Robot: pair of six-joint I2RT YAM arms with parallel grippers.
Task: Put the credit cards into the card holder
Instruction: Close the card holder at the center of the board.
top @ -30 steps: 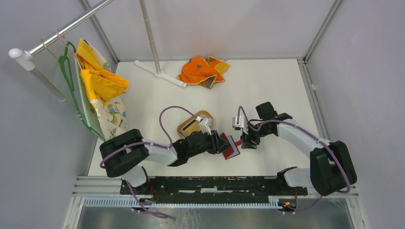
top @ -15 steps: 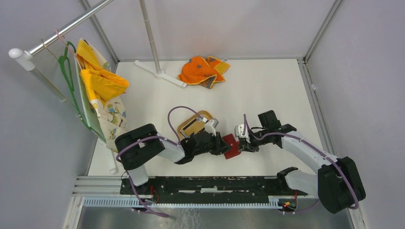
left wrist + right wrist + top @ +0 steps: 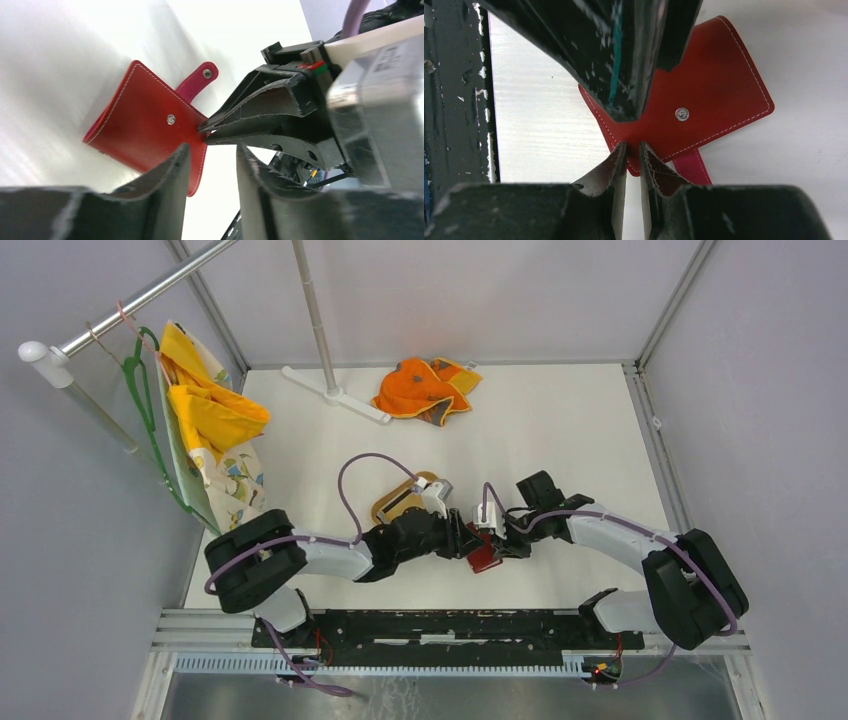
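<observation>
The red card holder [image 3: 486, 559] lies folded on the white table between both grippers, snap tab [image 3: 199, 80] sticking out. It also shows in the right wrist view [image 3: 714, 90]. My right gripper [image 3: 633, 145] is shut on a corner of the holder's flap, which the left wrist view [image 3: 202, 131] also shows. My left gripper [image 3: 212, 150] is open, its fingers [image 3: 170, 185] hovering above the holder. In the top view the left gripper [image 3: 467, 539] and the right gripper [image 3: 497, 543] nearly meet. A striped card [image 3: 398, 503] lies in the tan tray, mostly hidden by the left arm.
The tan oval tray [image 3: 392, 510] sits just behind the left wrist. An orange cloth [image 3: 425, 388] lies at the back, beside a white stand base [image 3: 335, 395]. Clothes hang on a rail at the left [image 3: 205, 410]. Metal frame rails [image 3: 440, 625] run along the near edge.
My right gripper has moved left up to the left gripper and pinched the holder's corner. The holder has gone from lying open to folded and shifted slightly nearer.
</observation>
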